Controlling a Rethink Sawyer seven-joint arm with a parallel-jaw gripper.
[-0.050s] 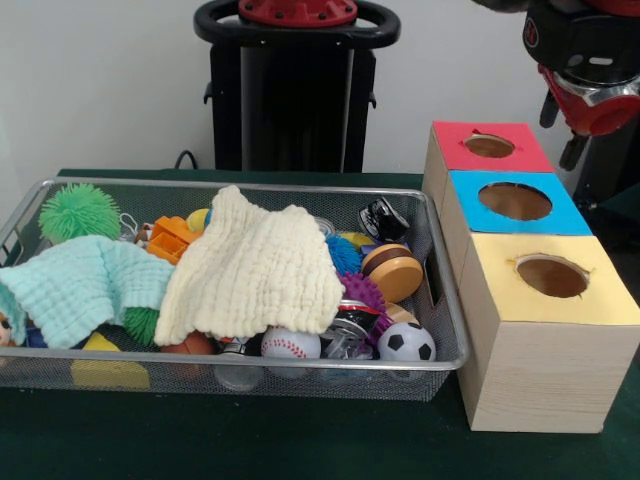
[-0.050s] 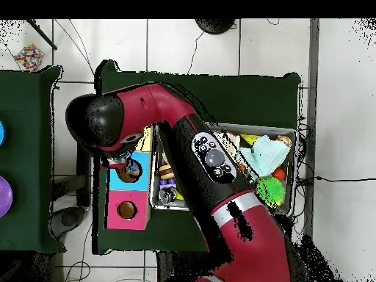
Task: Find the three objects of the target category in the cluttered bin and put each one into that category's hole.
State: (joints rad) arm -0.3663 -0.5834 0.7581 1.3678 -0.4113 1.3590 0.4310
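My claw point(image 1: 585, 110) shows in the front view only as red and black hardware at about two o'clock, above the boxes; I cannot tell whether it is open or closed, or whether it carries anything. Below it runs a row of three wooden boxes: the red-topped box point(image 1: 488, 147) farthest, the blue-topped box point(image 1: 515, 202) in the middle, the yellow-topped box point(image 1: 553, 278) nearest, each with a round hole in its lid. At nine o'clock from them lies the wire bin point(image 1: 440, 300), touching or just beside the boxes. Inside, a cream cloth point(image 1: 255, 270) and a mint cloth point(image 1: 85, 285) cover much of the clutter. A green spiky ball point(image 1: 78, 210) sits at the bin's ten o'clock corner; a baseball point(image 1: 290, 344) and a small soccer ball point(image 1: 406, 343) lie against the near wall, with a purple spiky ball point(image 1: 362, 292) and a toy hamburger just behind them.

From overhead, my arm point(image 2: 213, 158) crosses the bin point(image 2: 292, 172), and my claw point(image 2: 117, 158) hangs over the blue-topped box point(image 2: 138, 158), the red-topped box point(image 2: 127, 210) at six o'clock from it.
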